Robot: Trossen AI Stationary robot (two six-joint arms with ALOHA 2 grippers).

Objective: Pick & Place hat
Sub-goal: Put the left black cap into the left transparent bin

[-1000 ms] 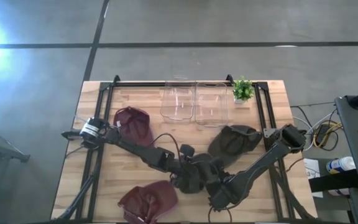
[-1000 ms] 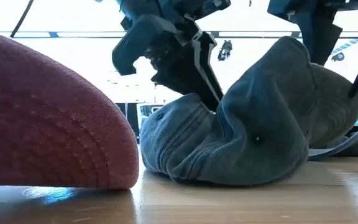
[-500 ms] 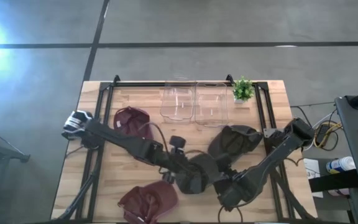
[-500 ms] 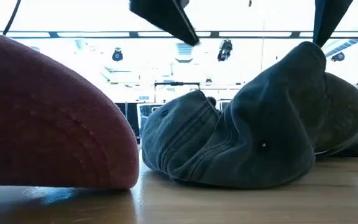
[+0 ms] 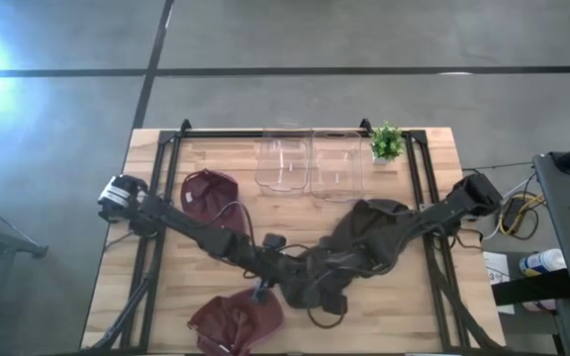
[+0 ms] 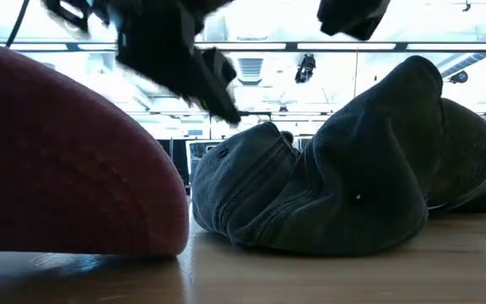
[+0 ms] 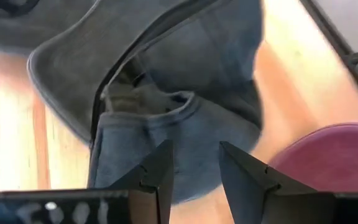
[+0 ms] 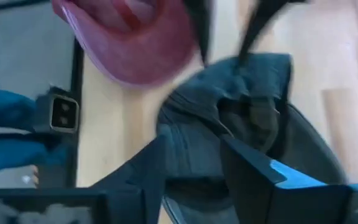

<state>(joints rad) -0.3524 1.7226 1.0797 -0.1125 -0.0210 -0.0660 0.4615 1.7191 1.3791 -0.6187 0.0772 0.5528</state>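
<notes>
- The wooden table (image 5: 166, 287) carries everything, with a black frame along its sides and back.
- The left arm reaches from the table's left edge diagonally toward the front centre. Its left end effector (image 7: 194, 160) hangs over a grey hat (image 7: 166, 81), fingers a moderate gap apart with nothing pinched between them.
- The right arm comes in from the right edge, angling toward the same spot. The right end effector (image 8: 197, 158) is also above that grey hat, its fingers apart and not holding anything.
- From table height the grey hat (image 6: 336, 186) lies crumpled on the wood at the front centre, brim side low. The dark arm parts overhead are clear of it; I cannot tell which arm is which there.
- A second grey hat (image 5: 374, 220) sits just behind and to the right of the first, touching or overlapping it; the arm hides the join.
- A maroon hat (image 5: 231, 321) lies at the front edge, left of centre, near the grey one but apart from it.
- Another maroon hat (image 5: 211, 193) rests at the middle left, well away from the action.
- Two clear containers (image 5: 285, 163) stand side by side at the back centre.
- A small green plant (image 5: 387, 141) sits at the back, just right of the containers.
</notes>
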